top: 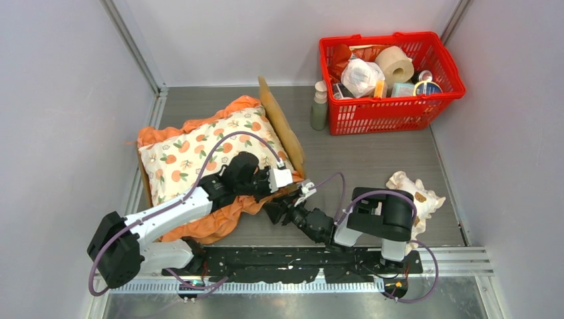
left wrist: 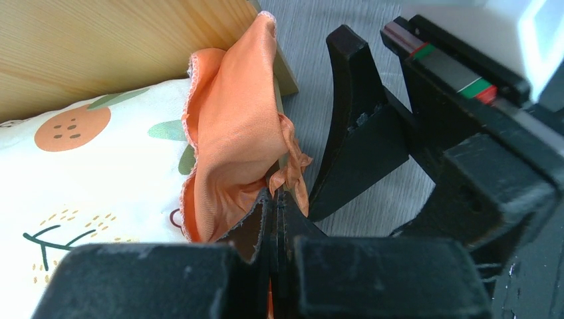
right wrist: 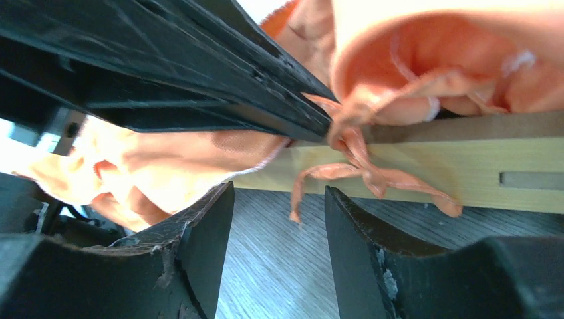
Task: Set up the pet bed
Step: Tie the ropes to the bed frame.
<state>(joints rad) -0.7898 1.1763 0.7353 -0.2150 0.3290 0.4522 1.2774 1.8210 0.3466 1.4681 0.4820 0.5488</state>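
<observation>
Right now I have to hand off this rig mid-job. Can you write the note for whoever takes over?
Left gripper: fingers shut on the orange ruffle at the near corner of the cushion.
Right gripper: open, holding nothing, just below the loose tie strings by the wooden frame edge.
Pet bed: left side of the table, cushion lying on it.
Pillow: on the table beside the right arm's base, not on the bed.
Done: cushion on the bed.
Left: probably settle that corner, then add the pillow.
</observation>
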